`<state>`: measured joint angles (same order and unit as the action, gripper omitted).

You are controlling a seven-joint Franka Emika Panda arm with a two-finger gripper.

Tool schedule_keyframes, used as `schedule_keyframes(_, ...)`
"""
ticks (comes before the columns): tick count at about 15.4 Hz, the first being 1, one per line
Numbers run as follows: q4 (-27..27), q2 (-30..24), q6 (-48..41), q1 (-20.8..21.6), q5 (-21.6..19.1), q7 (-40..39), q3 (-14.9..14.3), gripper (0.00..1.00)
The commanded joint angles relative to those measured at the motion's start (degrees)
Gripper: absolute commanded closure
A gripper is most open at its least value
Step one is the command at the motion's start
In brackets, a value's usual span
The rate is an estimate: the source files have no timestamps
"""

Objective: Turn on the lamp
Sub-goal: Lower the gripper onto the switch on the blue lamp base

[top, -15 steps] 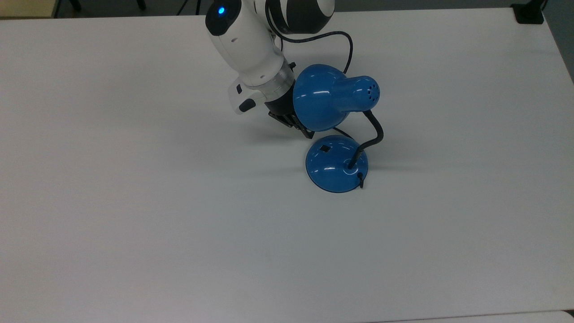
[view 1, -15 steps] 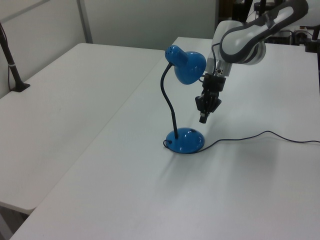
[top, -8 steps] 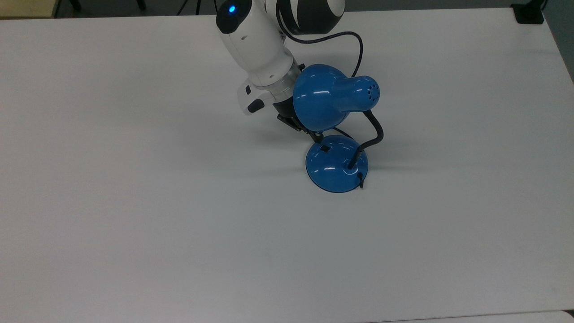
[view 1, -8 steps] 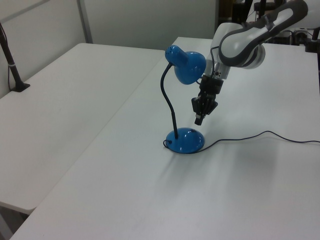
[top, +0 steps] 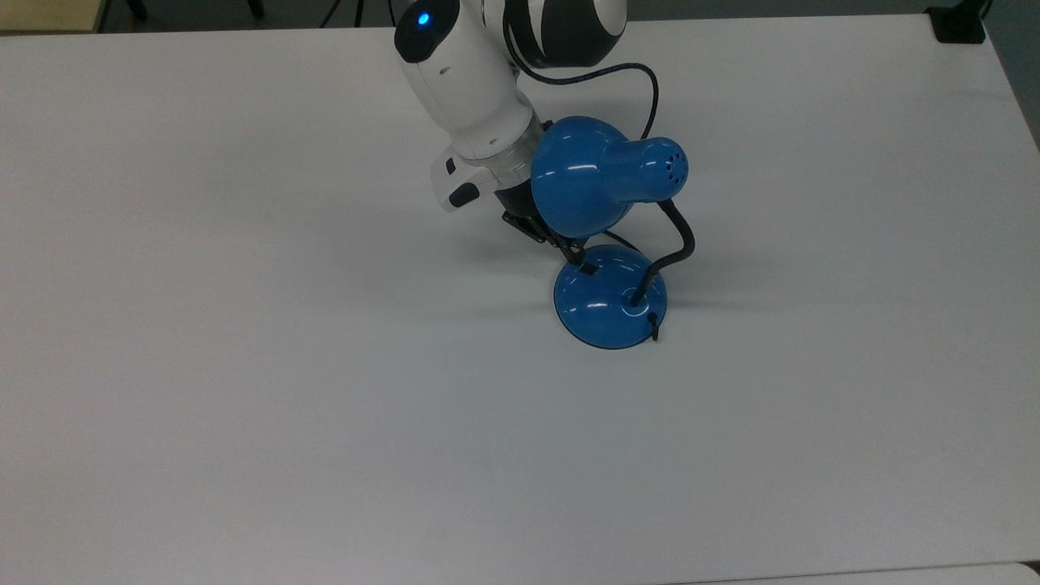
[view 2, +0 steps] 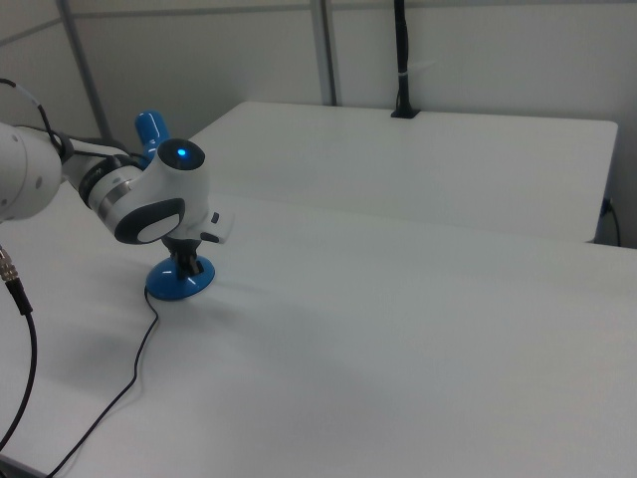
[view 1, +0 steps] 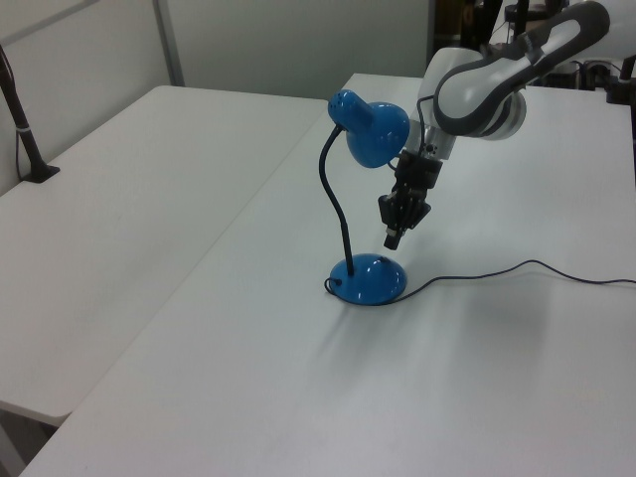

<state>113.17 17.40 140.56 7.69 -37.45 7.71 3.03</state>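
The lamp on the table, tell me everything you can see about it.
The lamp is small, glossy blue, with a bell-shaped shade pierced by vent holes, a black bendy neck and a round domed base. It stands upright on the white table, unlit. A black cord trails from the base. The gripper hangs just above the base, by the small black switch; contact is unclear.

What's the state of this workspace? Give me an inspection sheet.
Surface: white table, bare.
Job's things: blue lamp upright, unlit; base flat on the table.
Clutter: nothing seen.
Grippers: pincer points down, just above the base's switch side; shut.
Cables: black cord runs from the base across the table.
Surroundings: second white table alongside; black clamped post.
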Motion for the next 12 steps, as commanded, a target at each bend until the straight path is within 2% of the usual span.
schedule_keyframes(1,-0.58,0.80,1.83,0.75,-1.31,0.64,0.05,1.00)
schedule_keyframes(12,-0.67,1.59,3.76,1.89,-2.80,0.64,0.05,1.00)
